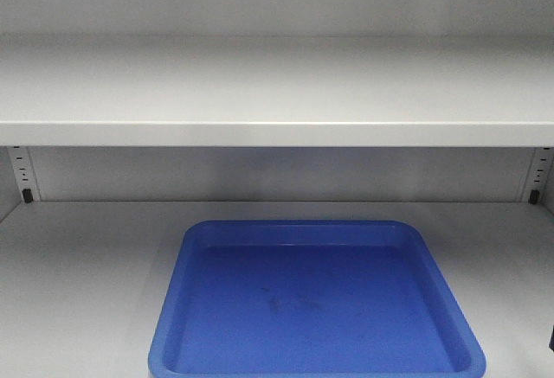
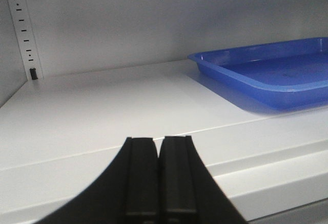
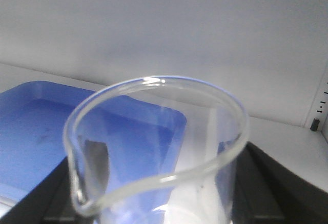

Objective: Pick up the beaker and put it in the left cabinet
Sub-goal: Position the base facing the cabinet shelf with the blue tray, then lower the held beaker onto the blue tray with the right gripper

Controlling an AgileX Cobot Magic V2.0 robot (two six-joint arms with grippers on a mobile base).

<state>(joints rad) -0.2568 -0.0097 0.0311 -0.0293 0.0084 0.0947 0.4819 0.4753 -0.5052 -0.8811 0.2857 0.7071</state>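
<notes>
The clear glass beaker [image 3: 159,152] fills the right wrist view, its rim up and its pouring lip at lower left. My right gripper [image 3: 159,208] is shut on the beaker, with a black finger on each side of it. It holds the beaker in front of the pale grey cabinet [image 3: 169,34], by the right end of a blue tray [image 3: 46,131]. My left gripper [image 2: 159,147] is shut and empty, over the front edge of the cabinet's lower board [image 2: 102,106]. The front view shows the cabinet's shelf board [image 1: 277,132] and a black bit of my right gripper, but not the beaker.
The blue tray [image 1: 316,300] lies on the lower board, right of centre, and also shows in the left wrist view [image 2: 266,70]. Slotted strips stand in the back corners [image 1: 23,170] [image 1: 538,170]. The shelf board hangs low over the lower board.
</notes>
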